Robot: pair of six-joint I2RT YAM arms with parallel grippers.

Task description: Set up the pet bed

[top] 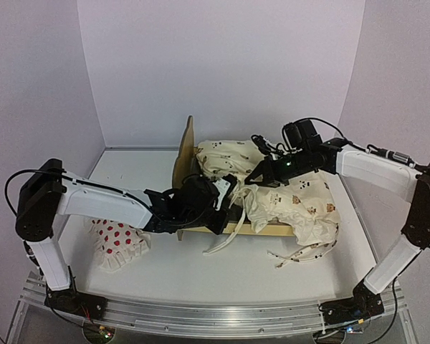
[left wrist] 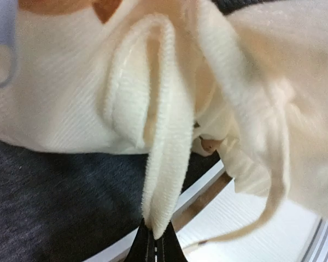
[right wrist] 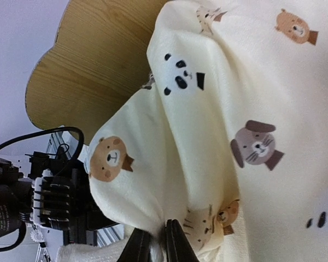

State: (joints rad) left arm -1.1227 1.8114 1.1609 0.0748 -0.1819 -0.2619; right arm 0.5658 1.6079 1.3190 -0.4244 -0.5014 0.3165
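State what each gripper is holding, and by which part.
Only the left gripper holds the quilt: it pinches a fold at its edge, while the right gripper's jaws are still part open around a bunch of its animal-print cloth.

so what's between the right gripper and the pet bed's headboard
The cream animal-print quilt: the right gripper has a fold between its part-open jaws, and the cloth runs up to the headboard of the pet bed. The right wrist view shows this.

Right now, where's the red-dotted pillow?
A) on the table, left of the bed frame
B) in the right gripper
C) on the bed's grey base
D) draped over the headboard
A: in the top view the pillow lies on the table, left of the pet bed and outside its rails.
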